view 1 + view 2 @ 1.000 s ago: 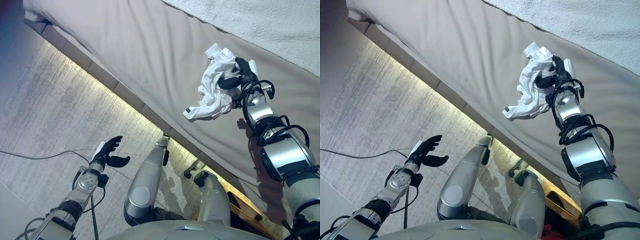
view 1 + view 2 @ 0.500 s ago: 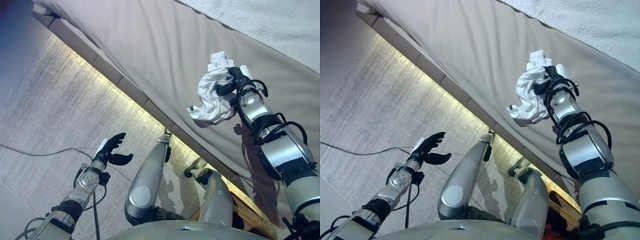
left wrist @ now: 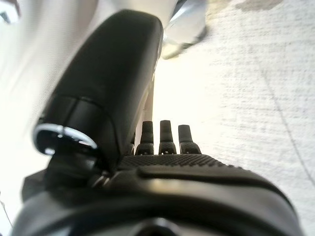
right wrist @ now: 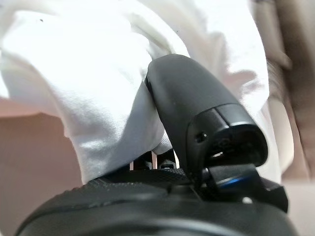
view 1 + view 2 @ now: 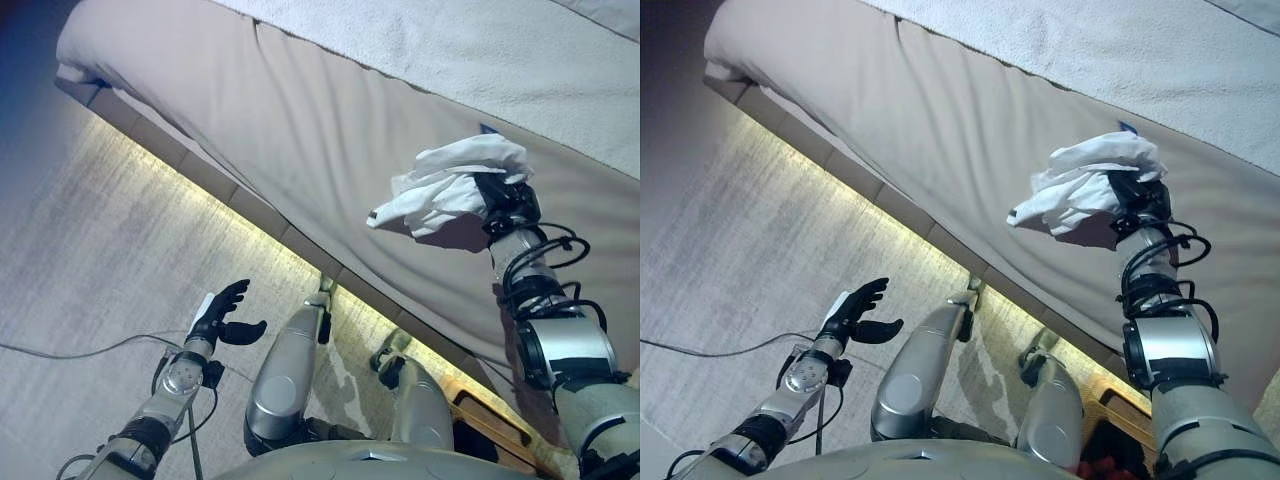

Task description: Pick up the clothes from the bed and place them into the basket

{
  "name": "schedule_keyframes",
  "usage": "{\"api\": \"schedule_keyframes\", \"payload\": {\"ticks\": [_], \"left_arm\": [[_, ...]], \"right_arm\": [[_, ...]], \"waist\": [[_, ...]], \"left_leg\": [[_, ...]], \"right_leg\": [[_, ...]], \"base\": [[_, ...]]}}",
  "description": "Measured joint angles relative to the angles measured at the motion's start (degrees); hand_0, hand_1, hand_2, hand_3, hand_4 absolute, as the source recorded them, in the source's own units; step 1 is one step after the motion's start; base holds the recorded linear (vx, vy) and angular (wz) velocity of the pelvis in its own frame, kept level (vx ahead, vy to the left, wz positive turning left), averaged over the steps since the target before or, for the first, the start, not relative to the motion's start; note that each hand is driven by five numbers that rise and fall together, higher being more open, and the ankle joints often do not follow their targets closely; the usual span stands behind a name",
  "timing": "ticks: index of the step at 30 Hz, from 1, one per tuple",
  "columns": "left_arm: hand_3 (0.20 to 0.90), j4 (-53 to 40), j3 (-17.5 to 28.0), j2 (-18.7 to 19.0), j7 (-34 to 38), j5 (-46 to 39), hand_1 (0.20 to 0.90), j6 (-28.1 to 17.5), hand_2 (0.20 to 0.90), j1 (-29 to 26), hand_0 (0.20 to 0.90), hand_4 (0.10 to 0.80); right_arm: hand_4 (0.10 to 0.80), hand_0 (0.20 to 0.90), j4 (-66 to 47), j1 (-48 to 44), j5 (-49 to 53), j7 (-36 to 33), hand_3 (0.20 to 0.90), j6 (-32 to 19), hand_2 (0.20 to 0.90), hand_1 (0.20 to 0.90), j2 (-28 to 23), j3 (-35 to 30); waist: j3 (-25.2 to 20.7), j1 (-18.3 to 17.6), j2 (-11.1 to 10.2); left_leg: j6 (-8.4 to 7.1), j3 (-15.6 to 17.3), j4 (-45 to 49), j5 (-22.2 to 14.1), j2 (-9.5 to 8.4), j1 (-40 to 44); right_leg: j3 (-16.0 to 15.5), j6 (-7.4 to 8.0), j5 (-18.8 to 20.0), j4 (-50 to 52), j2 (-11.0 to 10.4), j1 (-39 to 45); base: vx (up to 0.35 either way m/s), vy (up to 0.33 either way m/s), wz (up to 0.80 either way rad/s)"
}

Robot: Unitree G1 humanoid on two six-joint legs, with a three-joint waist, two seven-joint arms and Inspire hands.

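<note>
Because your right hand (image 5: 503,195) has its thumb and fingers curled into only one bunch of the white garment (image 5: 450,187), the rest hangs out sideways above the bed (image 5: 300,110), and a loose fold could slip free as you swing away; keep the grip firm. The basket (image 5: 490,415) shows only as a wooden edge low beside your right arm, mostly hidden, so you could misjudge the drop and let the trailing cloth land outside its rim; get it properly in sight first. Your left hand (image 5: 222,312) hangs over the floor with fingers relaxed and holding nothing.
</note>
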Motion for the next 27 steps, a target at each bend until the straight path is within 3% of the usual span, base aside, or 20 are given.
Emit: {"api": "schedule_keyframes", "payload": {"ticks": [1,2,4,6,8,10,15,19,27], "left_arm": [[0.9,1.1,0.7,-1.3,0.5,0.7,0.9,0.0,0.9,0.5,0.9,0.8],[0.9,1.2,1.5,-2.0,1.1,0.9,0.9,-0.2,0.9,1.4,0.9,0.8],[0.9,1.3,1.4,-2.4,1.1,1.4,0.9,-0.2,0.9,1.9,0.9,0.8],[0.9,2.2,1.6,-2.2,2.0,2.0,0.9,-0.2,0.9,2.1,0.9,0.8],[0.9,2.7,1.7,-2.6,2.1,3.4,0.9,-0.2,0.9,2.2,0.9,0.8],[0.9,2.9,1.7,-3.4,1.9,3.7,0.9,-0.4,0.9,3.6,0.9,0.8],[0.9,3.4,1.9,-4.2,0.7,5.9,0.9,-0.9,0.9,8.5,0.9,0.8],[0.9,4.2,2.0,-4.6,0.3,8.2,0.9,-0.8,0.9,8.8,0.9,0.8],[0.9,4.3,3.1,-5.0,0.3,8.2,0.9,0.6,0.9,7.2,0.9,0.8]], "right_arm": [[0.1,0.3,-3.7,3.5,4.2,1.6,0.2,-0.3,0.3,0.3,1.5,-0.4],[0.1,0.3,-7.0,6.8,7.6,3.1,0.2,-0.4,0.3,0.3,3.4,-0.6],[0.1,0.3,-11.9,11.1,12.3,5.8,0.2,-0.4,0.3,0.3,5.9,-0.9],[0.1,0.3,-15.5,14.3,16.4,8.9,0.2,-0.5,0.3,0.3,10.0,-0.6],[0.1,0.3,-19.1,17.8,19.5,11.3,0.2,-0.5,0.3,0.3,13.2,-0.5],[0.1,0.3,-22.7,21.8,21.6,13.9,0.2,-0.5,0.3,0.3,14.2,-0.5],[0.1,0.3,-30.7,30.5,24.4,17.9,0.2,-0.9,0.3,0.3,14.7,-1.3],[0.1,0.3,-36.7,36.1,26.6,18.9,0.2,-2.6,0.3,0.3,15.1,-3.2],[0.1,0.3,-39.8,43.0,28.9,20.0,0.2,-3.3,0.3,0.3,18.3,-4.1]], "waist": [[-1.5,-1.6,-0.5],[-3.3,-3.2,-1.2],[-4.7,-3.9,-1.7],[-6.2,-5.0,-3.2],[-7.5,-5.8,-4.4],[-8.8,-6.9,-5.1],[-14.2,-11.3,-7.2],[-16.9,-14.9,-8.2],[-18.9,-19.5,-7.2]], "left_leg": [[-1.44,-0.1,-4.3,0.3,-1.47,2.3],[-1.79,0.8,-7.9,1.8,-2.2,4.3],[0.55,2.4,-11.0,4.8,-2.59,7.4],[1.82,2.9,-12.6,5.8,-2.83,9.3],[2.6,3.2,-14.2,6.4,-2.08,11.6],[2.96,3.7,-16.6,6.7,-1.45,14.4],[2.18,5.1,-21.2,7.5,-0.17,18.9],[1.74,6.8,-23.1,7.8,1.15,22.0],[0.05,9.1,-24.4,9.0,3.14,23.9]], "right_leg": [[1.1,0.39,0.2,-2.2,-0.2,1.1],[1.6,0.06,0.6,-5.3,0.0,2.4],[1.7,0.88,5.0,-10.6,0.3,6.0],[1.9,1.51,10.0,-14.8,0.9,8.5],[1.8,1.69,11.1,-17.8,2.4,11.2],[2.0,1.52,11.2,-19.5,3.3,13.5],[3.2,1.49,11.2,-21.7,5.1,16.1],[5.0,1.5,11.2,-22.3,6.3,17.4],[8.2,1.52,11.1,-22.3,8.0,17.2]], "base": [[0.056,0.037,0.01],[0.051,0.025,0.25],[0.013,0.003,-0.1],[0.017,0.001,-0.13],[0.016,-0.024,-0.09],[0.017,-0.03,-0.14],[-0.024,-0.042,-0.17],[-0.037,-0.06,-0.25],[-0.042,-0.06,-0.2]]}}
